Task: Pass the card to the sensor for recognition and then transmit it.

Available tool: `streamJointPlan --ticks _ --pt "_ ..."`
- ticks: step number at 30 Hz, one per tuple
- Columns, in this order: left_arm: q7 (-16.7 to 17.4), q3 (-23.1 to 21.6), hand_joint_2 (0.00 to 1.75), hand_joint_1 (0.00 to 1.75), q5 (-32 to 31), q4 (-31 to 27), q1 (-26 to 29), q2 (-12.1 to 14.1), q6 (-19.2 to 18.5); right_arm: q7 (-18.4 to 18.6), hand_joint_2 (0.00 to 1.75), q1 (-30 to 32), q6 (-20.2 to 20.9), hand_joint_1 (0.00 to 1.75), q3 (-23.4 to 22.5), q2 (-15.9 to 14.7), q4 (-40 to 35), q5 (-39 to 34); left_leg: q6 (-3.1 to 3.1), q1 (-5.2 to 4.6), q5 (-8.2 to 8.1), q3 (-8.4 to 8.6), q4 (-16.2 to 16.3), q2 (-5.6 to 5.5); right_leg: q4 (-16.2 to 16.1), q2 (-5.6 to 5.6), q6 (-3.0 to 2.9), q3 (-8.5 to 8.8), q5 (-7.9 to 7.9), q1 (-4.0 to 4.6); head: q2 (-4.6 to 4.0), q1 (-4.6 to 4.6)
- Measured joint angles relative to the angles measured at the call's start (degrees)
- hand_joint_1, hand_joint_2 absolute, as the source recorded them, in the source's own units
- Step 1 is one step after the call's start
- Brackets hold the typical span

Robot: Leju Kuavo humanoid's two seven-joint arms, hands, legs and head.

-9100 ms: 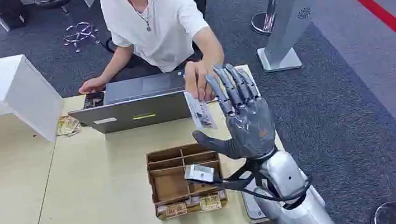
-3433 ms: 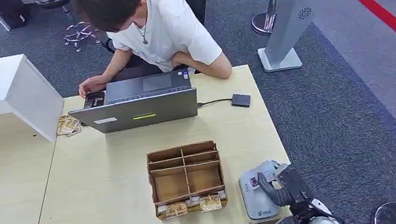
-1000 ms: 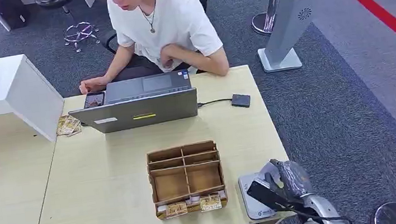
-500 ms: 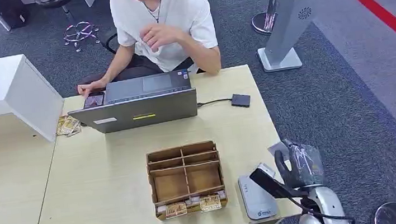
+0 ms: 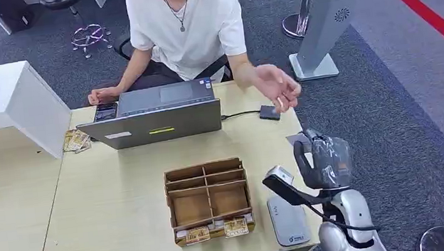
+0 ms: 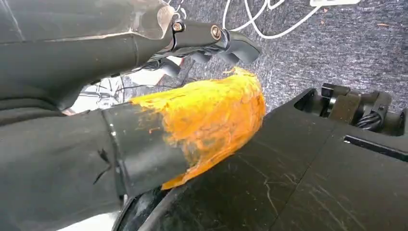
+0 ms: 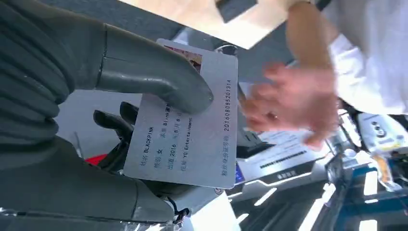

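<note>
Office floor, dark grey carpet (image 5: 390, 125).
Light wood table (image 5: 120, 194); white cabinet (image 5: 8, 102) at its left; grey floor-standing sign (image 5: 323, 13) behind; red barrier belt (image 5: 421, 11) far right; chair base (image 5: 89, 36) beyond.

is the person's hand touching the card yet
Apart. In the right wrist view the person's hand is blurred beyond the card edge; the right hand pinches the card.
</note>
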Motion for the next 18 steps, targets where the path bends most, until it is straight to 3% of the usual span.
streamJointPlan --ticks 11,12,13,14,18 --pt "-0.2 -1.6 0.0 0.0 -0.7 0.0 -0.3 -0.4 -1.2 1.6 1.75 -6.2 -0.1 1.75 7.6 1.2 1.1 3.0 0.0 0.0 0.0 0.0 0.0 0.0 0.0 0.01 0.0 0.0 0.0 0.0 0.0 0.02" --pt "-0.3 -1.7 0.0 0.0 -0.7 0.0 -0.3 -0.5 -1.2 1.8 1.75 -6.6 -0.1 1.45 8.0 1.3 1.3 3.3 0.0 0.0 0.0 -0.01 0.0 0.0 0.0 0.01 0.0 0.0 0.0 0.0 0.0 0.0" --pt "-0.3 -1.7 0.0 0.0 -0.7 0.0 -0.3 -0.5 -1.2 1.8 1.75 -6.9 -0.1 1.45 8.3 1.3 1.5 3.3 0.0 0.0 0.0 -0.01 0.0 0.0 0.0 0.01 0.0 0.0 0.0 0.0 0.0 0.02" --pt "-0.3 -1.8 0.0 0.0 -0.7 0.0 -0.3 -0.5 -1.3 2.1 1.75 -7.2 0.0 0.0 8.7 1.4 1.7 3.5 0.0 0.0 0.0 -0.01 0.0 0.0 0.0 0.01 0.0 0.0 0.0 0.0 0.0 0.02" --pt "-0.3 -2.3 0.0 0.0 -0.8 0.0 -0.4 -0.5 -1.6 3.3 1.75 -8.3 0.0 0.0 9.9 1.5 2.8 4.3 0.0 0.0 0.0 -0.01 0.0 0.0 0.0 0.0 0.0 0.0 0.0 0.0 0.0 0.02"
